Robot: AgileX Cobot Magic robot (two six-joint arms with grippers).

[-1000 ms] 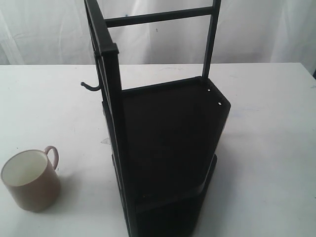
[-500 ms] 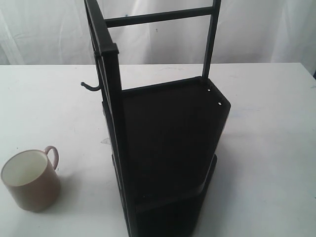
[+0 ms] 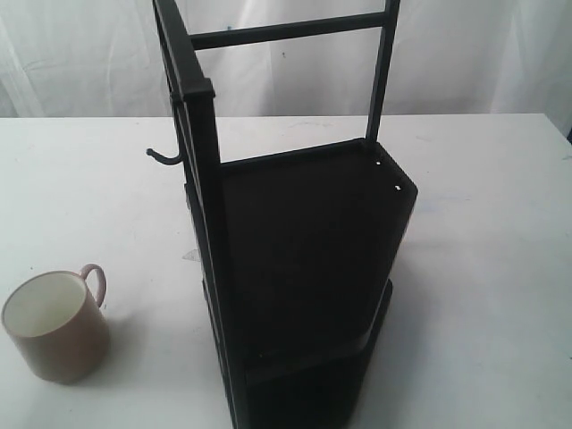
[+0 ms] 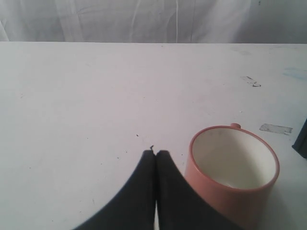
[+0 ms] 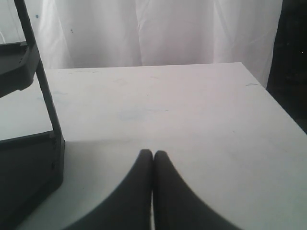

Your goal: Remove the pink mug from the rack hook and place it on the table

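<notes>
The pink mug point(image 3: 55, 325) stands upright on the white table point(image 3: 98, 206) at the front left, handle toward the rack. The rack hook point(image 3: 163, 157) juts bare from the upright post of the tall black rack point(image 3: 295, 259). In the left wrist view the mug point(image 4: 233, 167) sits just beside my left gripper point(image 4: 156, 153), which is shut with nothing between its fingers. My right gripper point(image 5: 153, 153) is shut and empty over bare table point(image 5: 192, 110), with the rack point(image 5: 29, 153) off to one side. Neither gripper shows in the exterior view.
A white curtain point(image 3: 483, 54) hangs behind the table. A scrap of tape point(image 4: 276, 128) and some dark specks point(image 4: 250, 80) lie on the tabletop beyond the mug. The table's edge point(image 5: 280, 103) drops off well away from the right gripper.
</notes>
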